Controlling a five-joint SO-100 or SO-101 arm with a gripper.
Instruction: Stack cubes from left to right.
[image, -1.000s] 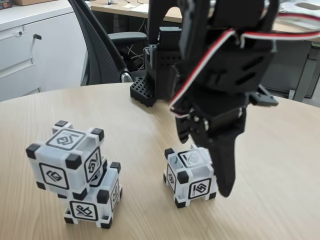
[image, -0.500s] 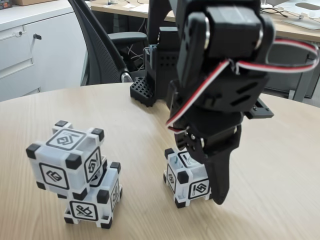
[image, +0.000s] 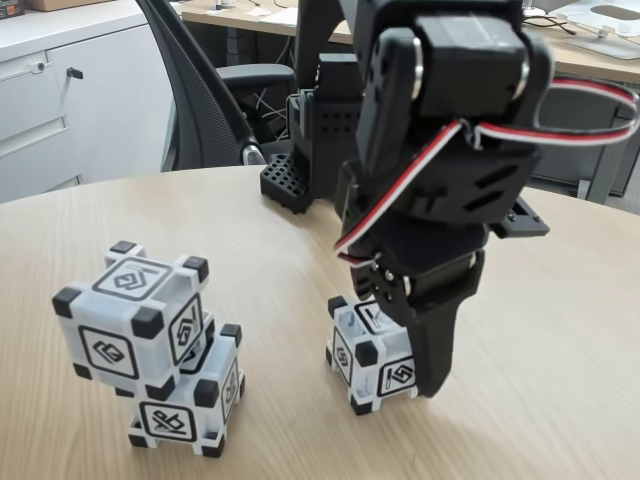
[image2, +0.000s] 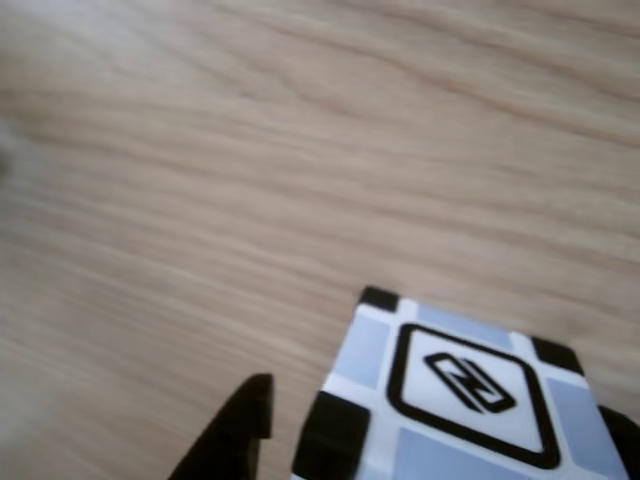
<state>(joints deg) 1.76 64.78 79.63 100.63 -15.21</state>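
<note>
Two white cubes with black corners are stacked at the left of the fixed view: the upper cube (image: 128, 320) sits skewed and tilted on the lower cube (image: 188, 405). A third cube (image: 365, 352) stands alone on the wooden table's middle. My black gripper (image: 388, 352) reaches down over this cube, open and straddling it. Its front finger (image: 435, 345) lies against the cube's right face, and the rear finger is hidden behind the cube. In the other view the cube (image2: 465, 395) shows from above, with one fingertip (image2: 238, 435) just left of it, a narrow gap between them.
The arm's black base (image: 305, 150) stands at the table's back edge. Behind it are an office chair (image: 190, 90) and a white cabinet (image: 60, 100). Bare round tabletop (image: 560, 330) lies right of the gripper and between the lone cube and the stack.
The gripper has come down and moved left, bringing its front finger from beside the lone cube to against its right face. The stack at left has not moved.
</note>
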